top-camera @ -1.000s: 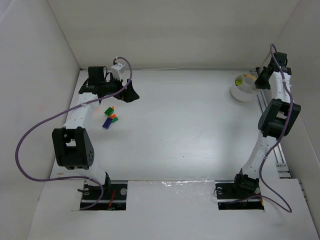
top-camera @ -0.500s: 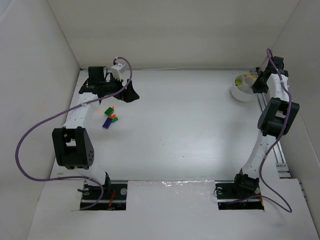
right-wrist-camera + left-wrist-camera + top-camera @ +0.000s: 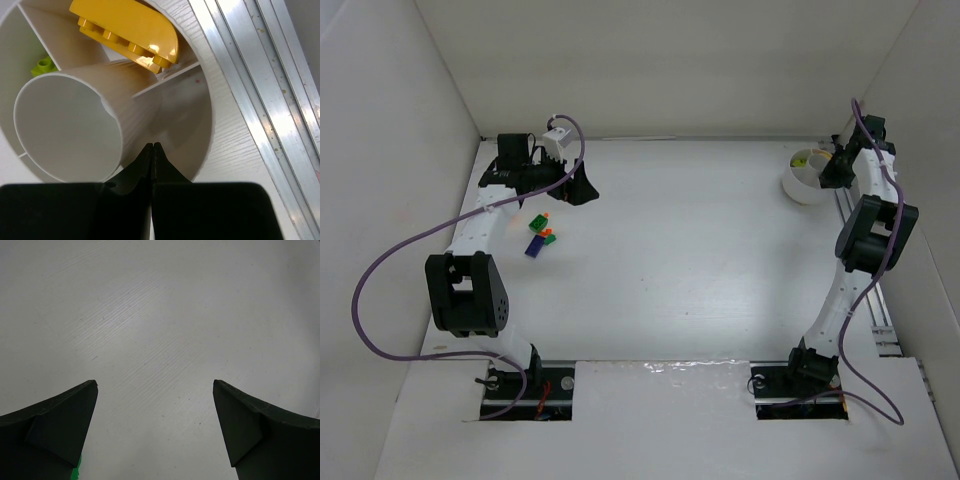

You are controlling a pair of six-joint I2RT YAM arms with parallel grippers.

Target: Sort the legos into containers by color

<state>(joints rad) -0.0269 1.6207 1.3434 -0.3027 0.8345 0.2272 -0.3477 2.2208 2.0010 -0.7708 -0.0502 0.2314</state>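
Right wrist | yellow lego [image 3: 131,27] in cup [image 3: 205,125] | aluminium rail [image 3: 260,100] beside cup

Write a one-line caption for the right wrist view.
Shut right gripper over divided white cup; yellow brick and green brick in separate compartments.

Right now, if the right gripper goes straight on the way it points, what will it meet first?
Probably the white cup: the shut right gripper aims into an empty wedge beside the central tube, not at the yellow brick in the next wedge. Depth is unclear.
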